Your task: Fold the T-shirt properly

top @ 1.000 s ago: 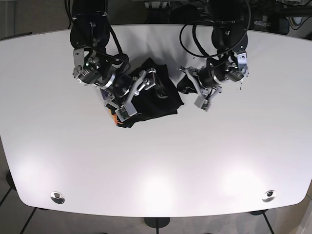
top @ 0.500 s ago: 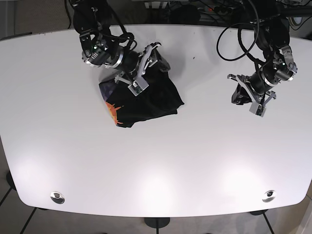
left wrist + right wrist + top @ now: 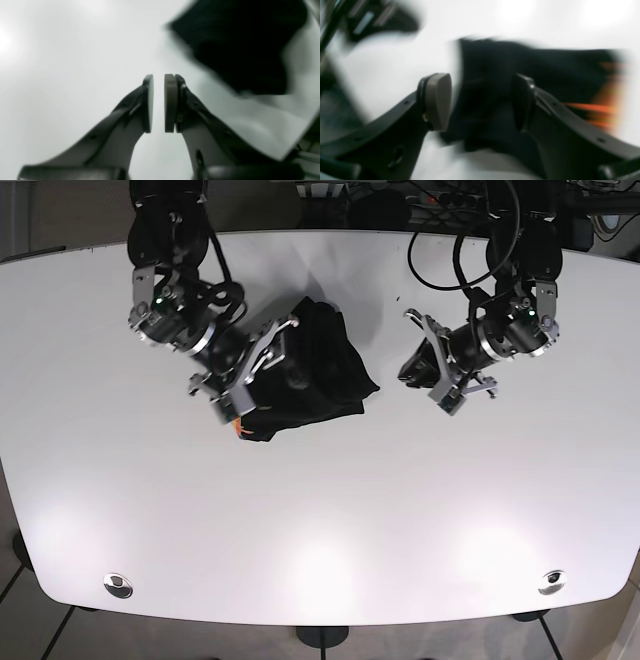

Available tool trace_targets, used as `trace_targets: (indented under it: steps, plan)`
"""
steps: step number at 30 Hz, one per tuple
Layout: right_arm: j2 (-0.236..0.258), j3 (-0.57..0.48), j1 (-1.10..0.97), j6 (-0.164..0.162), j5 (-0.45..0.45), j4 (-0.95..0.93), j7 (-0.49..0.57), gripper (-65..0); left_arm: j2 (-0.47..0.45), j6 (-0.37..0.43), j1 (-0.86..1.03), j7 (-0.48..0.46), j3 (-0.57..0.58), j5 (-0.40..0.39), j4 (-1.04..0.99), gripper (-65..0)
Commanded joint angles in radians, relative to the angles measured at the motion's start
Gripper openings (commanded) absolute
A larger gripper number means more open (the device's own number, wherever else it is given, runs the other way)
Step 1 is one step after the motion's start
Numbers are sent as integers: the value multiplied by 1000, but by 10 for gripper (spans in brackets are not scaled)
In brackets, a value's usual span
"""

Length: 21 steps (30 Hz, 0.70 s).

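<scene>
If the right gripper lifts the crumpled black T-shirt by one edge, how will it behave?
The black T-shirt with orange print lies in soft rumpled folds, so it will probably droop and unfold. It looks thin, likely light. On the smooth white table it may drag rather than stay put.

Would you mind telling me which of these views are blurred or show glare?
Right wrist: heavy motion smear across the T-shirt, though the right gripper stays fairly crisp. Left wrist: left gripper sharp, dark cloth behind it out of focus. Base: sharp, with soft lamp glare on the table.
</scene>
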Motion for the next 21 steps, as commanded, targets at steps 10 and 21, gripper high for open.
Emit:
trace_targets:
  steps: [10, 21]
  plan:
    - [54, 84, 259, 9, 4, -447, 123, -542, 216, -6, -12, -149, 242, 366, -35, -587]
    - [97, -6, 250, 7, 7, -636, 292, -545, 112, -9, -224, -255, 77, 370, -486, -587]
